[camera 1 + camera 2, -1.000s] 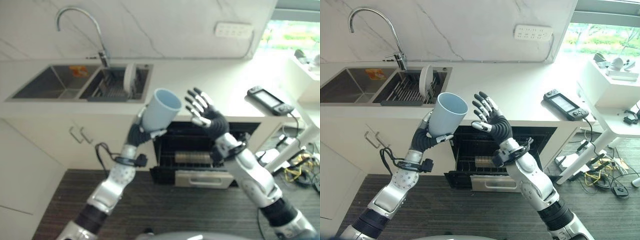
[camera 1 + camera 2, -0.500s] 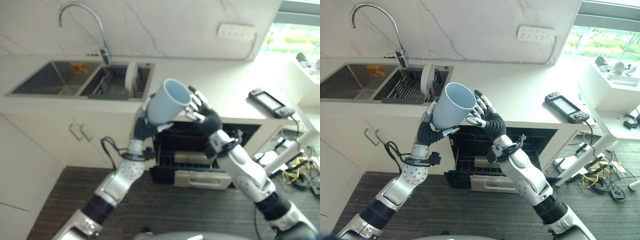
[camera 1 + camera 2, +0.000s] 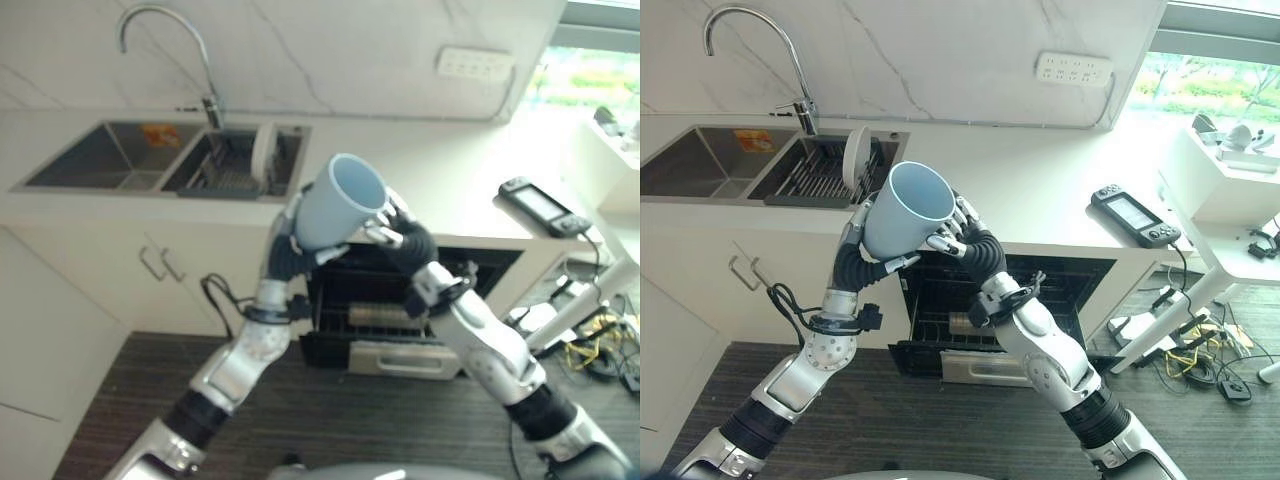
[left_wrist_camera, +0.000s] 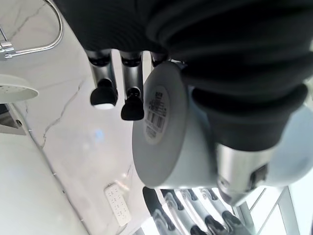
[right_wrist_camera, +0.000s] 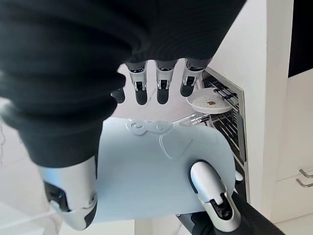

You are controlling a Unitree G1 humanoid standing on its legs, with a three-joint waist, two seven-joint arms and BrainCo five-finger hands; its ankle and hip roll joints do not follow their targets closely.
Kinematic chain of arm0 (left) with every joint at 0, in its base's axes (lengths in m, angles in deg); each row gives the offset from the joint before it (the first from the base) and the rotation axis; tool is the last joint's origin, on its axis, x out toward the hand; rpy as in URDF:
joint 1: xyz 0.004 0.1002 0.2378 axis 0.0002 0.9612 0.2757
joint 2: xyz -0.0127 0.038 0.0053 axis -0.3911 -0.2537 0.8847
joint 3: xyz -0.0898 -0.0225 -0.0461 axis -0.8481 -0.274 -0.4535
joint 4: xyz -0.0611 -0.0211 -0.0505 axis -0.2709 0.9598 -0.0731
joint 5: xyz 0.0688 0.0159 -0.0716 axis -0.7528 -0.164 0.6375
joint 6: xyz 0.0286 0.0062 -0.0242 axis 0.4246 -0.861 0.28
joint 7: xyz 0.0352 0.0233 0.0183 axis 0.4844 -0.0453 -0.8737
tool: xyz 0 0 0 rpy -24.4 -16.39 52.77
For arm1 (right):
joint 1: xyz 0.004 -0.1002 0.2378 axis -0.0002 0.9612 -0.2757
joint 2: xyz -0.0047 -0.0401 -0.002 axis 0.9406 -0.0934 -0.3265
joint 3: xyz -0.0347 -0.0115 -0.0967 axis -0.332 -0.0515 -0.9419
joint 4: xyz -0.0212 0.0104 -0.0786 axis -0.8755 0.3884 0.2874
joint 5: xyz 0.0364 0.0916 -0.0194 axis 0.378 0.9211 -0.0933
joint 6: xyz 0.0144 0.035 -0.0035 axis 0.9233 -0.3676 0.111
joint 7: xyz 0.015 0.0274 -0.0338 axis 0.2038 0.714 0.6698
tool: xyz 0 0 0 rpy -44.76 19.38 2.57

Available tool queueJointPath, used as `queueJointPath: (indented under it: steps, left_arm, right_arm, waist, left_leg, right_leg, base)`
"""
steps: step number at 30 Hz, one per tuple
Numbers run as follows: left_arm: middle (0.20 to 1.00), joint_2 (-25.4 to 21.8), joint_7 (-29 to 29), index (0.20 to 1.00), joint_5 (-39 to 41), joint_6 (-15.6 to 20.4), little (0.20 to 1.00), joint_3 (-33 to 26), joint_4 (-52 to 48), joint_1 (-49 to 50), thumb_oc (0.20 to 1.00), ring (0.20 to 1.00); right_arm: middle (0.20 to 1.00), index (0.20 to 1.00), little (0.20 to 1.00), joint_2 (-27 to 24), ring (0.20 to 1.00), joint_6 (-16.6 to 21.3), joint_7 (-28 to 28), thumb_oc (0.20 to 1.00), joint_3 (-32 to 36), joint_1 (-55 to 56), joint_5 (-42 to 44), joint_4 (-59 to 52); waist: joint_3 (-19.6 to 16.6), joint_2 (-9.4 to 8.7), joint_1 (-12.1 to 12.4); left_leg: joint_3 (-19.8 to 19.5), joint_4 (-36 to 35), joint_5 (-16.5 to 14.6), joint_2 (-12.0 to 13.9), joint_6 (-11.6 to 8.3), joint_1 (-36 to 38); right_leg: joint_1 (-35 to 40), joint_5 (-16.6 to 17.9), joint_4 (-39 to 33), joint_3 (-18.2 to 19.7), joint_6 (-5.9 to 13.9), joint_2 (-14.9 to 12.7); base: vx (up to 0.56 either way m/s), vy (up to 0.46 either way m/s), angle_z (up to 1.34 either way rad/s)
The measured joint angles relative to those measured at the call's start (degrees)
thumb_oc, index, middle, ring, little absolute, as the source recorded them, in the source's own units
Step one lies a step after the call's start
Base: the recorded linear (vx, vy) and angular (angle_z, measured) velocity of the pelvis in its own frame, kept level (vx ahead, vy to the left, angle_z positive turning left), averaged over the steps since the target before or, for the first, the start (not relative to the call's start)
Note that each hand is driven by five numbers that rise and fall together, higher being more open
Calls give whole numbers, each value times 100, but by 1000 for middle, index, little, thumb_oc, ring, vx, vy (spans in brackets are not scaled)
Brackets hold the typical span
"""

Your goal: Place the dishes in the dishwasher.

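A light blue cup (image 3: 905, 210) is held up in the air, tilted with its mouth toward me, above the open dishwasher (image 3: 1040, 290). My left hand (image 3: 858, 242) is shut on its lower wall and base (image 4: 159, 142). My right hand (image 3: 975, 245) has come in from the right. Its fingers lie along the cup's far side and its thumb (image 5: 210, 196) is near the wall (image 5: 156, 166), but the hand is still open and only the left hand grips the cup. A white plate (image 3: 853, 158) stands upright in the sink's rack.
The dishwasher's lower rack (image 3: 940, 325) is pulled out below the hands. A double sink (image 3: 700, 160) with a tall faucet (image 3: 750, 30) lies at the left. A handheld game console (image 3: 1130, 215) rests on the counter at the right. A white side table (image 3: 1230, 170) stands further right.
My right hand moved left to the cup's side, still open. The left hand raised the cup slightly and turned it a little.
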Motion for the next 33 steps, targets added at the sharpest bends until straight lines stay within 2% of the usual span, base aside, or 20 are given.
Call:
queueJointPath:
  steps: [8,12,18,21,22,23,24,33]
  left_arm:
    - [200,86,185,200,29,-137,200,61,5,43,200,200]
    - [200,116,208,200,83,-236,200,63,5,42,200,200]
    - [200,130,335,200,530,-371,200,186,28,87,200,200]
    - [200,128,357,200,677,-371,200,231,27,149,200,200]
    - [200,127,356,200,678,-377,200,231,28,172,200,200]
    - [200,127,349,200,683,-411,200,221,39,173,200,200]
    - [200,82,328,200,683,-438,200,202,93,175,200,200]
    - [200,-28,434,200,683,-444,200,234,119,211,200,200]
  right_arm:
    - [1000,1000,1000,207,1000,-104,-436,1000,-225,-463,-21,25]
    - [1000,1000,1000,210,1000,-112,-635,1000,-233,-568,-28,25]
    - [1000,1000,1000,302,1000,-128,-887,1000,-234,-634,-139,41]
    - [1000,1000,1000,304,1000,-262,-887,1000,-243,-640,-208,42]
    - [576,576,576,307,576,-319,-885,576,-243,-640,-248,42]
    - [482,482,482,308,482,-324,-881,482,-241,-640,-253,42]
    - [200,200,200,275,200,-333,-899,200,-210,-645,-381,73]
    - [200,200,200,249,200,-355,-876,200,-209,-691,-631,319]
  waist:
    - [52,20,19]
    - [67,30,134]
    - [72,26,179]
    - [74,23,209]
    - [76,21,222]
    - [78,18,234]
    - [82,10,273]
    - [98,-19,315]
  left_leg:
    - [3,1,0,1,0,2]
    - [2,1,0,-3,0,2]
    - [-9,1,1,-3,0,1]
    - [-15,1,1,-4,0,0]
    - [-16,1,1,-4,0,0]
    - [-17,1,1,-4,0,0]
    - [-30,1,2,-4,-1,-2]
    - [-138,1,3,-10,-4,-15]
  right_leg:
    - [-1,0,0,2,0,0]
    - [0,0,0,2,0,-1]
    - [8,-1,0,-7,1,-1]
    - [11,-1,0,-14,1,-1]
    - [12,-1,0,-14,1,-1]
    - [14,-1,0,-15,1,-1]
    - [21,-2,0,-29,1,-2]
    - [77,-34,0,-138,-1,-1]
  base:
    - [0,0,0]
    - [0,0,0]
    - [0,0,0]
    - [0,0,0]
    - [0,0,0]
    - [0,0,0]
    - [0,0,0]
    - [16,-1,6]
